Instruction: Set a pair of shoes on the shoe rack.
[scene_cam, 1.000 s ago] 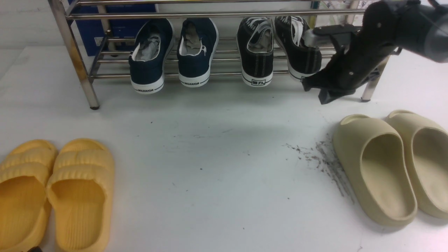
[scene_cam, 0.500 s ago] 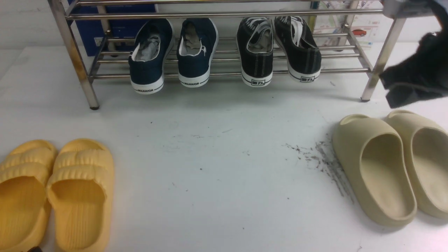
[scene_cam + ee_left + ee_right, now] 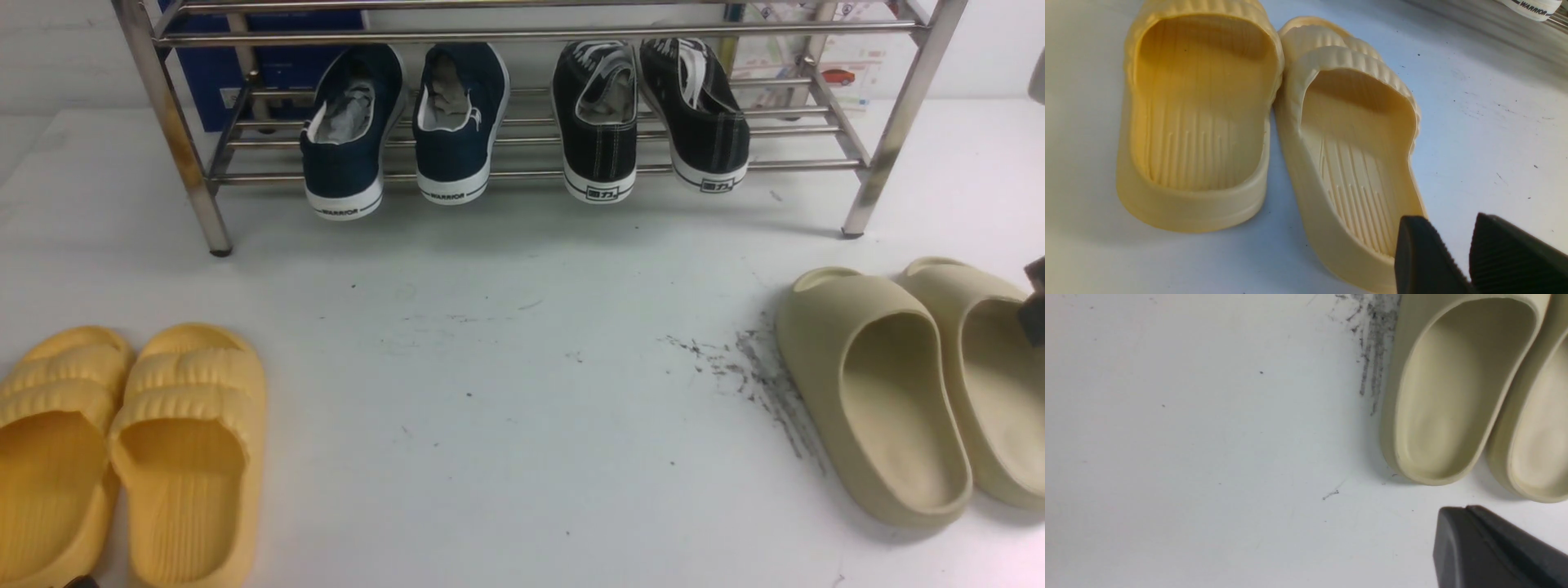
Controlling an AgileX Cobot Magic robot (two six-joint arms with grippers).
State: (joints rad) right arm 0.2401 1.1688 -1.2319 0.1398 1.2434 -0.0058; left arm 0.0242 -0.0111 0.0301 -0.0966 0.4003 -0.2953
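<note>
- Both black sneakers (image 3: pixel 649 122) sit on the rack (image 3: pixel 898 122), heels toward us.
- Our left gripper (image 3: pixel 1453 253) shows a narrow gap, holding nothing.
- Right gripper (image 3: pixel 1470 543): can't tell.

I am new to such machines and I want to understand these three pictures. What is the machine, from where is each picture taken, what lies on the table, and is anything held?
The machine is a robot with two arms, each ending in a pincer. The wide picture looks forward from between the arms. The other two come from cameras on the wrists.

On the white table stands the shiny steel shoe rack. On it rest two black canvas sneakers with white soles and two navy sneakers marked WARRIOR. In front lie yellow ribbed foam slides and beige smooth foam slides.

The left pincer shows a narrow gap and is above the yellow slides, holding nothing. The right pincer looks shut and empty, near the beige slides.
</note>
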